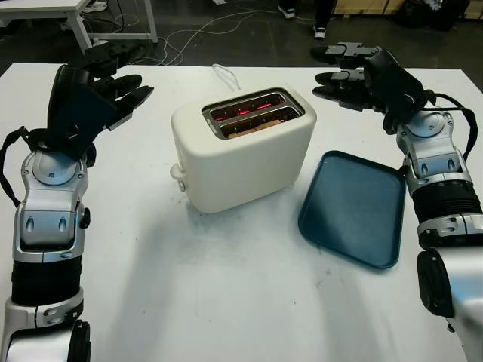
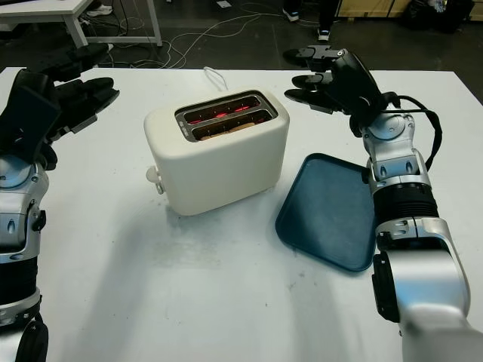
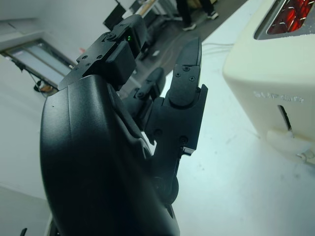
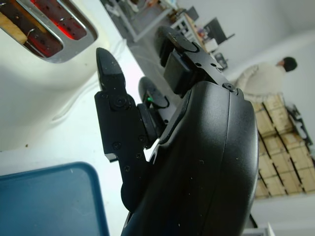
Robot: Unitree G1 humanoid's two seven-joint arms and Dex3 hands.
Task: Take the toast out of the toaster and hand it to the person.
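Both hands held nothing: left hand (image 1: 113, 87) and right hand (image 1: 343, 75) hovered either side of the toaster (image 1: 241, 147), toast (image 1: 253, 127) sitting inside.

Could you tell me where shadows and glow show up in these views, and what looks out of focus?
Left eye view: soft shadows spread on the table in front of the toaster, whose slots glow red. Left wrist view: the left hand is sharp, the room behind soft. Right wrist view: the right hand is sharp, the toaster blurred.
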